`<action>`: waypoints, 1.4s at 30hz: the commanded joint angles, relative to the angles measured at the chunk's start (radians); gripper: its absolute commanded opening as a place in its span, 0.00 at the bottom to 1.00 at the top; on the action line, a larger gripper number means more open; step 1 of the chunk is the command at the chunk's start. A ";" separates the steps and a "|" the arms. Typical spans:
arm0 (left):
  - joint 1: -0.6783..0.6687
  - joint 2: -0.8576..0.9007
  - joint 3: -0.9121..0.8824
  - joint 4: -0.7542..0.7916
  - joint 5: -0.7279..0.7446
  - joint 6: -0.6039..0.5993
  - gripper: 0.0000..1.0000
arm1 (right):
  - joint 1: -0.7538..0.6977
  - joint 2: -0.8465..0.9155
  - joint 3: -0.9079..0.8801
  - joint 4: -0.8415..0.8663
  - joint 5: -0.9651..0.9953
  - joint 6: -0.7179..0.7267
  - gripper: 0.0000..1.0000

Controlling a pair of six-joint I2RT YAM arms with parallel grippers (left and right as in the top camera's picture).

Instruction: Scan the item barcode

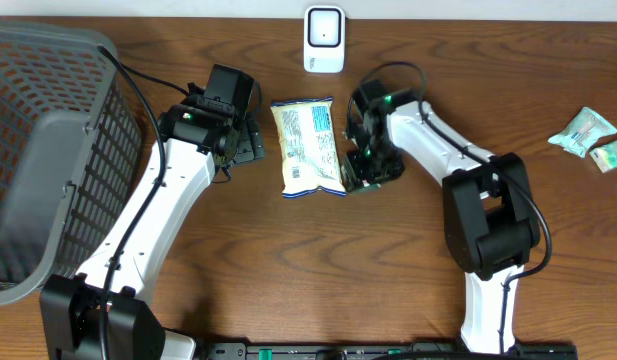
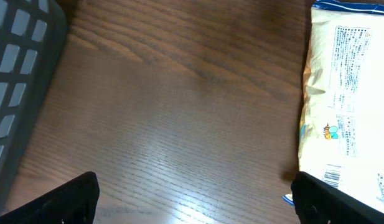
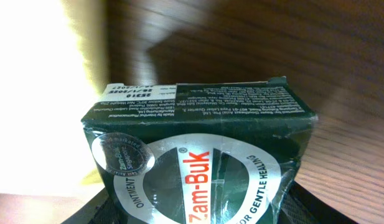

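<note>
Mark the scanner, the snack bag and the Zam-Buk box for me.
scanner [image 1: 324, 38], overhead view, middle of its white face.
snack bag [image 1: 308, 146], overhead view, centre of its printed back.
Zam-Buk box [image 3: 179, 165], right wrist view, silver front label.

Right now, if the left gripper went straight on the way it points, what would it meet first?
Probably bare table: the left gripper is open and aimed between the basket and the snack bag, touching neither. Depth is unclear.
</note>
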 commanded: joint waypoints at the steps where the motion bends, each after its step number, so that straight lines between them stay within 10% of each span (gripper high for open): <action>1: 0.002 -0.009 0.005 -0.005 -0.016 0.006 0.97 | -0.031 0.003 0.078 -0.017 -0.219 -0.120 0.54; 15: 0.002 -0.009 0.005 -0.005 -0.016 0.006 0.98 | -0.230 0.003 0.126 -0.040 -0.973 -0.434 0.49; 42: 0.002 -0.009 0.005 -0.005 -0.016 0.006 0.98 | -0.195 0.003 0.127 -0.016 -1.285 -0.585 0.51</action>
